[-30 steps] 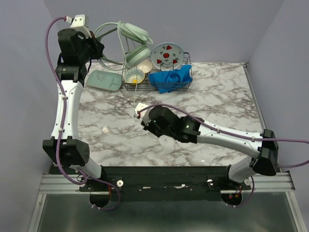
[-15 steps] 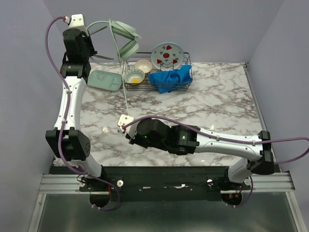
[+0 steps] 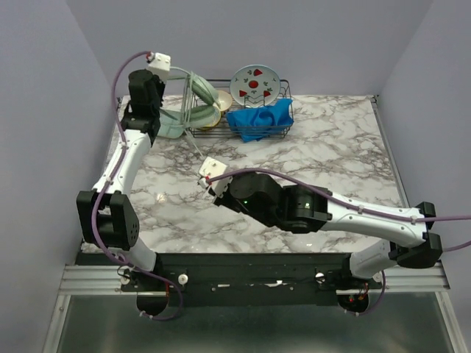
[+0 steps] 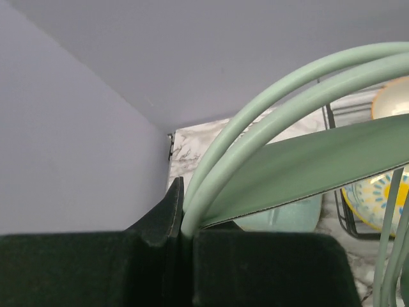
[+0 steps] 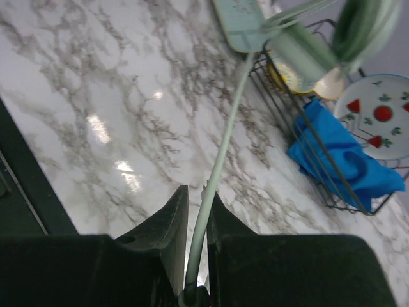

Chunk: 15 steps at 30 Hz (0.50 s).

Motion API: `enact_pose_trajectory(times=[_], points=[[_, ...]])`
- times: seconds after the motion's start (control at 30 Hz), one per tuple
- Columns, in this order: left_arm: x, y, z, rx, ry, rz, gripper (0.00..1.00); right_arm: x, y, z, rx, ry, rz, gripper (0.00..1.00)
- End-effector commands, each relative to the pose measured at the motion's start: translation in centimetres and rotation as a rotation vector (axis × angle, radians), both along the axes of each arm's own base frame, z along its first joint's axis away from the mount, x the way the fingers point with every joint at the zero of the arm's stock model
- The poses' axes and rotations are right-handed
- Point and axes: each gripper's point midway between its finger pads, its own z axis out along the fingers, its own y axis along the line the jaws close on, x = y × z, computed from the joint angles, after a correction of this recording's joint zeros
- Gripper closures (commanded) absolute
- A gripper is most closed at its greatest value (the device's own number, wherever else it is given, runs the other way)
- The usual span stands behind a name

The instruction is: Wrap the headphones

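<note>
The pale mint-green headphones (image 3: 197,99) hang in the air at the back left, over the left end of the wire rack. My left gripper (image 3: 158,95) is shut on their slim headband (image 4: 268,96), which arches up and right out of the jaws in the left wrist view. Their thin pale cable (image 3: 197,143) runs down from the ear cups to my right gripper (image 3: 210,176), which is shut on it above the marble table; in the right wrist view the cable (image 5: 220,147) passes between the fingers toward an ear cup (image 5: 364,22).
A black wire rack (image 3: 287,110) at the back holds a blue cloth (image 3: 257,119), a patterned plate (image 3: 254,84) and bowls (image 5: 284,73). A flat mint-green tray (image 3: 171,125) lies left of the rack, partly behind the headphones. Purple walls close in at left and behind.
My left gripper has swung right and lower with the headphones, now over the tray and rack end. My right gripper rose with the cable.
</note>
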Motion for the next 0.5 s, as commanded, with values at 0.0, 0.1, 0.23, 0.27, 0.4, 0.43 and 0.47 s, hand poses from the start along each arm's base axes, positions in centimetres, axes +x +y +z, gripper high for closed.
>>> enact_pose_trajectory(times=[0.0,0.1,0.23,0.27,0.4,0.43,0.47], points=[[-2.8,-4.4,5.8,0.261,-0.207,-0.114,1.00,3.9,-7.3,4.7,-0.091,-0.165,-0.242,0.99],[-4.4,-7.4,4.1,0.358,-0.175,-0.223,1.00,6.2,-11.0,6.9,-0.090,-0.203,-0.369,0.99],[-7.2,-10.8,2.0,0.452,-0.134,-0.367,1.00,7.7,-15.0,10.3,-0.017,-0.233,-0.448,0.99],[-7.9,-11.6,0.1,0.471,-0.086,-0.413,1.00,8.2,-15.9,11.0,0.002,-0.241,-0.470,0.99],[-11.6,-15.3,-2.1,0.467,0.028,-0.618,1.00,9.6,-18.6,12.4,0.013,-0.285,-0.542,0.99],[-12.5,-16.1,-2.4,0.425,0.062,-0.658,1.00,9.9,-19.2,12.5,0.009,-0.289,-0.556,0.99],[-13.9,-17.1,-3.0,0.403,0.117,-0.731,1.00,10.4,-20.2,12.7,0.018,-0.290,-0.587,0.99]])
